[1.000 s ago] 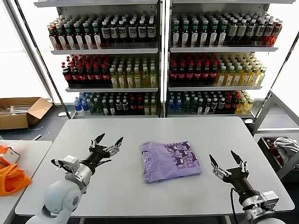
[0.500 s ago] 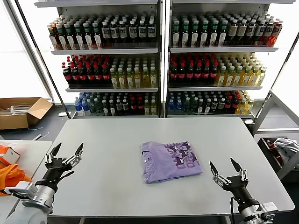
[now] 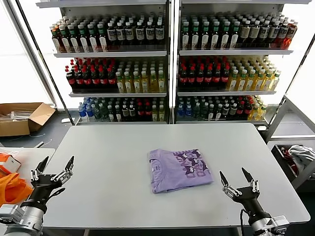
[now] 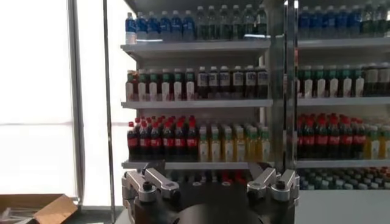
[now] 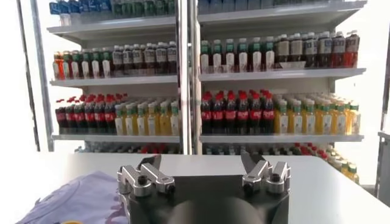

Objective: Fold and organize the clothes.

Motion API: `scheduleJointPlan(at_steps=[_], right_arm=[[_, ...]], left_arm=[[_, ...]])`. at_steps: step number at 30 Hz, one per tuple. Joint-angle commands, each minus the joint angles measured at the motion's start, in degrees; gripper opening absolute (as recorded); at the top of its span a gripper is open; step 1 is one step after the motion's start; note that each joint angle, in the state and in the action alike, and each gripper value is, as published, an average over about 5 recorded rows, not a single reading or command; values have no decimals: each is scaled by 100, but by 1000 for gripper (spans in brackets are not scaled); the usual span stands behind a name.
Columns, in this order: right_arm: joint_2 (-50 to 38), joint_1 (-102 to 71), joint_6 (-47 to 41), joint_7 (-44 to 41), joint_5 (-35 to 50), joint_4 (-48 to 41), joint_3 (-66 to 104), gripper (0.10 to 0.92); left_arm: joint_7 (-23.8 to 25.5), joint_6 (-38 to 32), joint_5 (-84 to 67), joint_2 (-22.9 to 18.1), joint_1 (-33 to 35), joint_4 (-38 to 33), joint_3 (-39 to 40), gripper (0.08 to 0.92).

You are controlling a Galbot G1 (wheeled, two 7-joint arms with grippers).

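Note:
The lavender-purple T-shirt (image 3: 179, 169) lies folded into a rough rectangle at the middle of the grey table (image 3: 123, 147), its dark purple and white print facing up. A corner of it shows in the right wrist view (image 5: 79, 201). My left gripper (image 3: 53, 167) is open and empty at the table's near left corner, far from the shirt. My right gripper (image 3: 236, 177) is open and empty near the front edge, just right of the shirt. Both wrist views look level at the shelves, with the left gripper (image 4: 207, 173) and the right gripper (image 5: 200, 163) spread wide.
Shelves of bottled drinks (image 3: 167, 64) stand behind the table. A bright orange fabric (image 3: 12, 187) lies on a side table at the left. A cardboard box (image 3: 22, 117) sits on the floor at the left. A grey-white cloth bundle (image 3: 300, 155) lies in a bin at the right.
My left arm has drawn back from beside the shirt to the table's near left corner. My right gripper has sunk slightly toward the front edge. The shirt has not moved.

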Motion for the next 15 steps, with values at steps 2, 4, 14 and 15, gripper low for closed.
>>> scheduleJointPlan(at_steps=[2, 4, 14, 15], right_arm=[[-1, -50, -100, 74, -86, 67, -44, 823], [0, -66, -115, 71, -88, 113, -36, 823], [3, -63, -183, 56, -61, 219, 46, 823], [5, -65, -183, 55, -62, 224, 44, 823]], left_arm=[[77, -100, 16, -59, 332, -174, -255, 822], [94, -109, 6, -60, 367, -200, -258, 822], [108, -78, -17, -47, 290, -222, -211, 822], [108, -74, -16, -41, 284, -223, -208, 822]])
